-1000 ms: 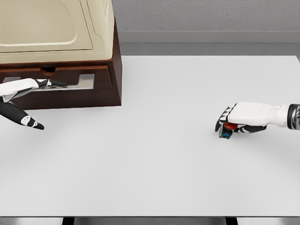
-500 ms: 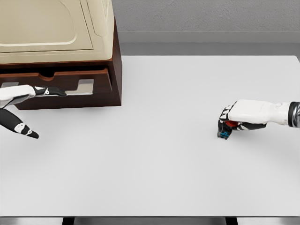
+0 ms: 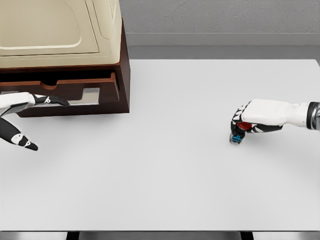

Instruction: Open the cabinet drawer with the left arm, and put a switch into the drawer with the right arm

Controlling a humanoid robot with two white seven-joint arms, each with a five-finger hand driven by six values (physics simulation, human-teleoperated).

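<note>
The right hand (image 3: 252,120) lies low over the white table (image 3: 165,165), its arm coming in from the right edge; its fingers (image 3: 236,126) are curled downward and closed around the switch (image 3: 238,135), which sits under the fingertips and touches or nearly touches the tabletop; whether it rests on the surface or is just lifted cannot be told. The switch is a small block; its upper part shows red between the curled fingers and the palm, its lower part is dark with a bright blue patch on the side facing the camera; most of its top is hidden by the hand, so its full shape is unclear.

The left hand (image 3: 22,117) shows at the left edge; its fingers are spread wide and hold nothing; one finger (image 3: 52,100) reaches out level toward the drawer (image 3: 65,89), its dark tip touching or just short of the drawer's front, while another points down and outward over the table, well apart from the first.

The drawer stands partly pulled out of the dark wooden cabinet (image 3: 122,65), with a pale rectangular patch just beyond the tip of the level finger; a cream-coloured top (image 3: 55,27) sits on the cabinet; the switch is well apart from the drawer, far to the right of the left hand's fingers.
</note>
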